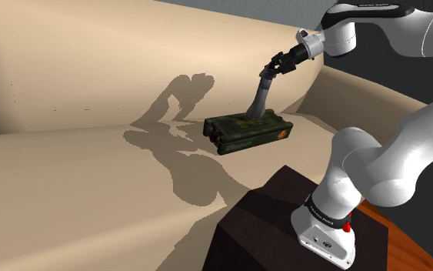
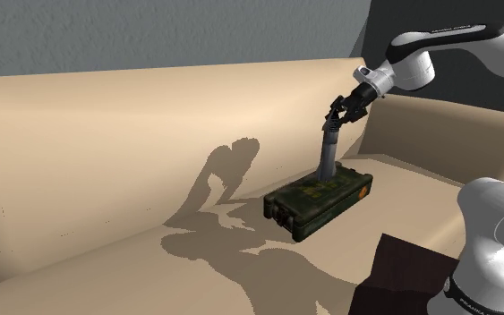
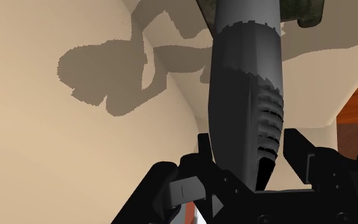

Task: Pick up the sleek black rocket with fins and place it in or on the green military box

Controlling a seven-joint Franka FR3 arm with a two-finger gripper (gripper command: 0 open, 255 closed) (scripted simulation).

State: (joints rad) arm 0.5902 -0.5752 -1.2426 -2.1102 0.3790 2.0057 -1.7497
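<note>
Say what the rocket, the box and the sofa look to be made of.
Rocket: dark grey, matte, smooth with ribbed slots; plastic or metal, unclear. Box: mottled green, worn paint, likely painted metal. Sofa: plain beige, even, no weave; perhaps fabric or leather.

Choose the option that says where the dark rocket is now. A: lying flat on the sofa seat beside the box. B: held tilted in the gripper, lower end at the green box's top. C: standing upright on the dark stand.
B: the gripper clasps the rocket by its upper end, and it slants down to the top of the green military box on the beige sofa.
</note>
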